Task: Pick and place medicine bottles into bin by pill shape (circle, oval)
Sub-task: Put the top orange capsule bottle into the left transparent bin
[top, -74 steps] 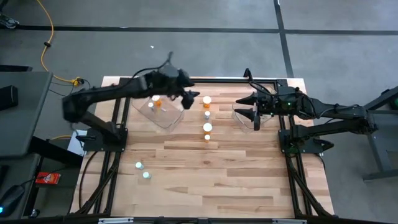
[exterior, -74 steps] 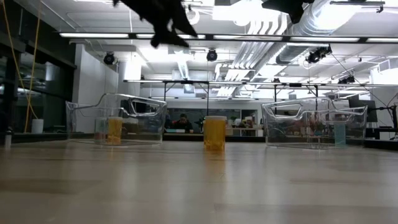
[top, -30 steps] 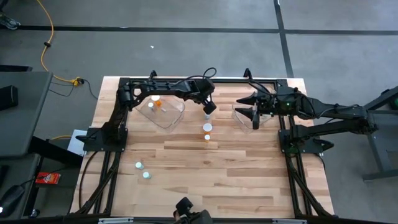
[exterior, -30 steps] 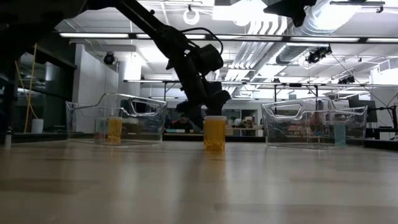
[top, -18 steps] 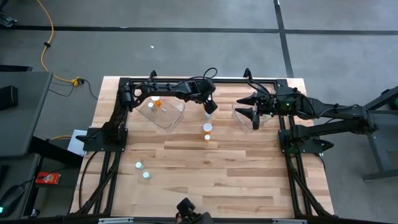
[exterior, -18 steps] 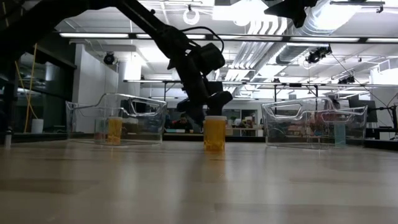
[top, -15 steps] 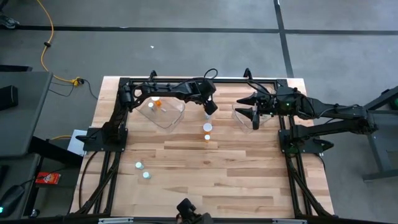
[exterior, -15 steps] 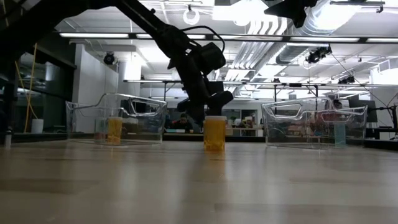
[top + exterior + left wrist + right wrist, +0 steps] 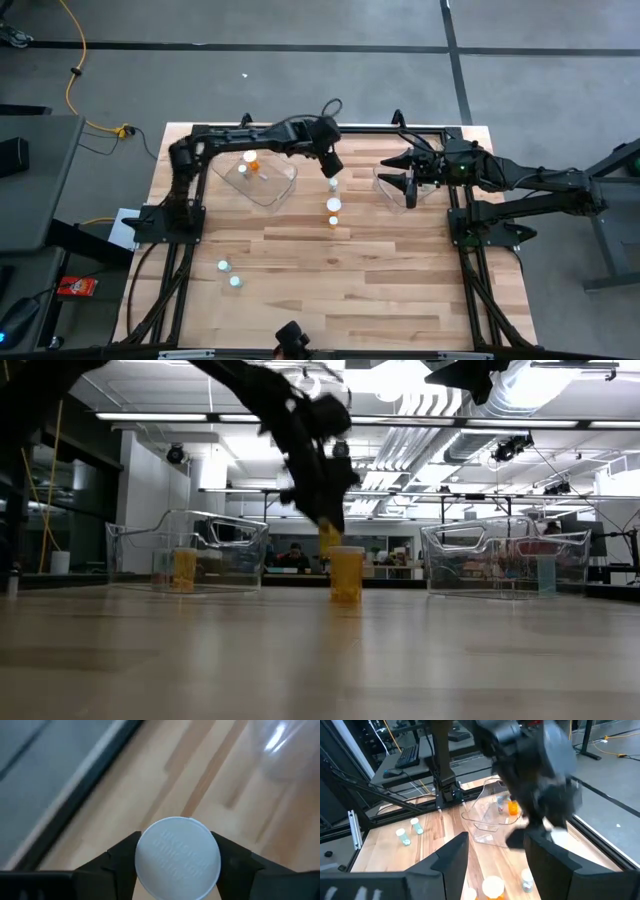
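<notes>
A: How far along was it?

B: Left hand, frame's upper centre, was clamped on an orange white-capped bottle above the wooden surface. One orange bottle lay in the left clear plastic bin.

A: Remaining?

B: Several stood loose. Right hand, fingers apart, hovered over the right bin.

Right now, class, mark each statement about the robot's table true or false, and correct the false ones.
1. The left hand grips a white-capped bottle. True.
2. The left bin is empty. False: an orange bottle stands in it.
3. The right hand is above the right bin. True.
4. The right hand holds a bottle. False: it is open and holds nothing.
</notes>
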You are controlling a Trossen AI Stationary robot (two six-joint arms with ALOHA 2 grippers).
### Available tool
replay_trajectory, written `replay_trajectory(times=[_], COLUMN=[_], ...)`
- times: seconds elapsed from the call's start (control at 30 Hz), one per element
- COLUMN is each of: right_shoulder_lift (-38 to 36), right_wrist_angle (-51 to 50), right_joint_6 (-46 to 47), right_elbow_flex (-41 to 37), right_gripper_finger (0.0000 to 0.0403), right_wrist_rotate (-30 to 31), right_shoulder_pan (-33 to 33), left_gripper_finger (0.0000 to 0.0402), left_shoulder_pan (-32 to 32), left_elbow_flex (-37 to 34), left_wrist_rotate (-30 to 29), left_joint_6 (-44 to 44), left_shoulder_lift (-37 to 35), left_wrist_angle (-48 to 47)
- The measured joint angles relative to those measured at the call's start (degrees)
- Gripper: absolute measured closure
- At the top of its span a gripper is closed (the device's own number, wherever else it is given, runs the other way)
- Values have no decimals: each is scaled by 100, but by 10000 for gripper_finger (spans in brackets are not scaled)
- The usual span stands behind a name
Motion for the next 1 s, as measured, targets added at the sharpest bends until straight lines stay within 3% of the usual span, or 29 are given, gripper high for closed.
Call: replay_trajectory(times=[0.2,0.5,0.67,0.83,1.0], right_shoulder_lift=[214,927,1047,1023,1023], right_wrist_angle=[6,217,553,842,1116], right_joint_6=[2,2,-35,-24,-42], right_elbow_flex=[-2,-2,-2,-2,-2], right_gripper_finger=[217,217,217,217,218], right_wrist_rotate=[-4,-281,-297,-297,-297], right_shoulder_pan=[2,88,274,445,573], left_gripper_finger=[205,202,199,200,200], left_shoulder_pan=[-192,-1260,-1667,-1861,-1917], left_elbow_flex=[-4,-259,-1638,-3433,-4601], left_wrist_rotate=[424,914,881,860,825], left_joint_6=[-324,-83,-375,-935,-1179], left_shoulder_lift=[-1304,-2763,-3559,-4471,-4948], left_wrist_angle=[-24,647,1651,3284,4839])
